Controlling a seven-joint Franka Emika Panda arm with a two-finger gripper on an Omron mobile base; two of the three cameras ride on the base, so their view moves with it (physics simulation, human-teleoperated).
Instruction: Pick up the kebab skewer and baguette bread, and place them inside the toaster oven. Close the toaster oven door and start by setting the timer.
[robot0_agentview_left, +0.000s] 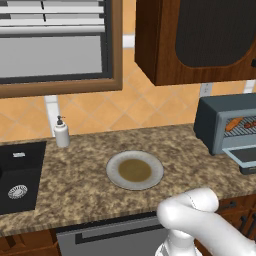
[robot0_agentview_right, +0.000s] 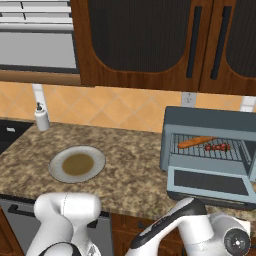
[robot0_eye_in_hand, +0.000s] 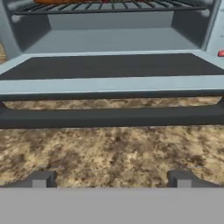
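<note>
Fingertips (robot0_eye_in_hand: 40, 178) poke up at the bottom of the hand view, set way apart, so the jaws are wide and holding nothing. Gripper (robot0_eye_in_hand: 109, 179) hovers low over the speckled granite surface (robot0_eye_in_hand: 109, 153), right in front of the oven door's dark handle bar (robot0_eye_in_hand: 109, 117), which runs straight across the view. Behind the bar, the door (robot0_eye_in_hand: 109, 65) is dropped down flat, glass side up, and past it you can see into the grey oven cavity with the wire rack at the top edge. From the right base view, the toaster oven (robot0_agentview_right: 210, 120) sits on the right side of the surface with the door (robot0_agentview_right: 207, 182) hanging open toward the robot. Baguette (robot0_agentview_right: 196, 142) is lying on the rack, toward the left, tilted a bit, and the skewer (robot0_agentview_right: 218, 147) is just beside it on the right, same rack, looks like they're nearly touching end to end. Left base view has the oven (robot0_agentview_left: 220, 120) at the far right with the bread (robot0_agentview_left: 233, 124) visible inside. Plate (robot0_agentview_left: 135, 170) sits in the middle of the surface, well apart from the oven. Soap dispenser (robot0_agentview_left: 61, 132) stands back by the wall near the black sink (robot0_agentview_left: 20, 175).
</note>
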